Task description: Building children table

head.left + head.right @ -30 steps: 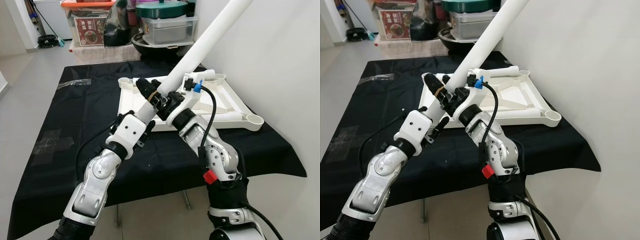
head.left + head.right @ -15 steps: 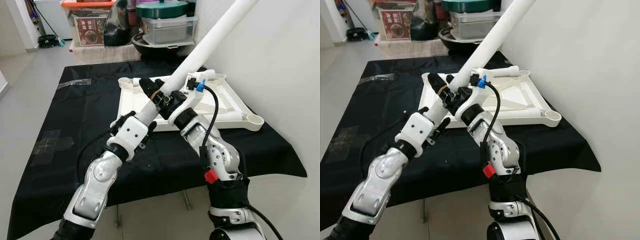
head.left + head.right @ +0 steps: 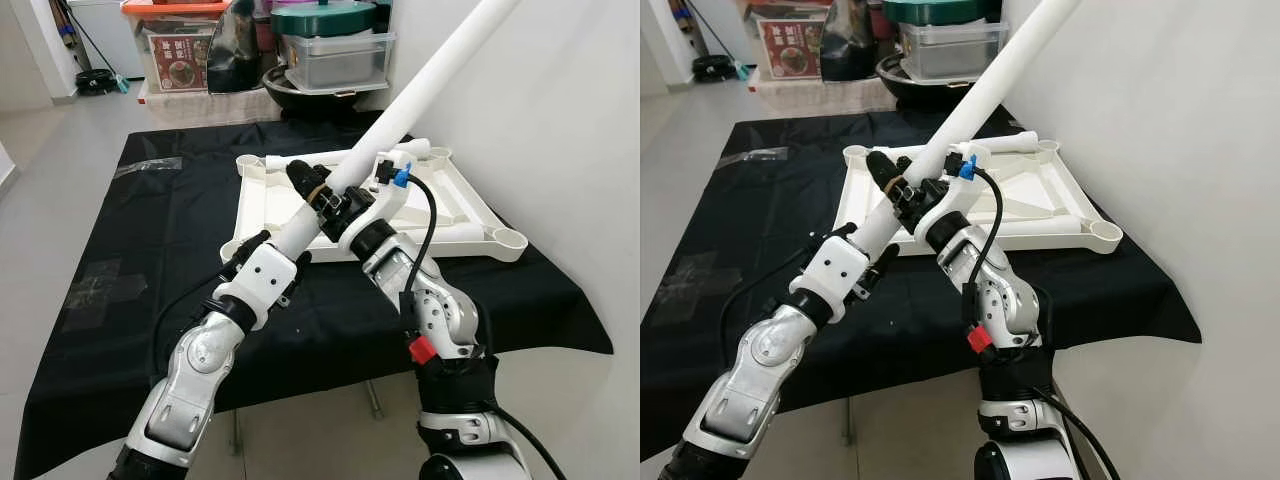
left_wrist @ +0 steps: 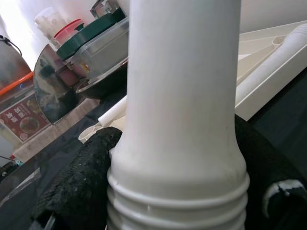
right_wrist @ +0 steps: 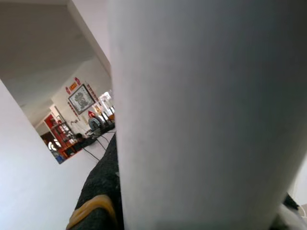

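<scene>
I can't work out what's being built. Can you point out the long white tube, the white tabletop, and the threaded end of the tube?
long white tube (image 3: 430,75), left eye view, mid-shaft.
white tabletop (image 3: 262,205), left eye view, left rim.
threaded end (image 4: 177,201), left wrist view, ridged rings.

The white table leg (image 3: 430,75) runs off the frame's top edge.

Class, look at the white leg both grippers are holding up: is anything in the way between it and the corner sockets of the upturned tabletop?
Nothing visible blocks it. The white leg is raised at a slant, gripped at its lower end by the left gripper and right gripper. The upturned tabletop lies beneath, with one leg already lying along its far edge.
</scene>
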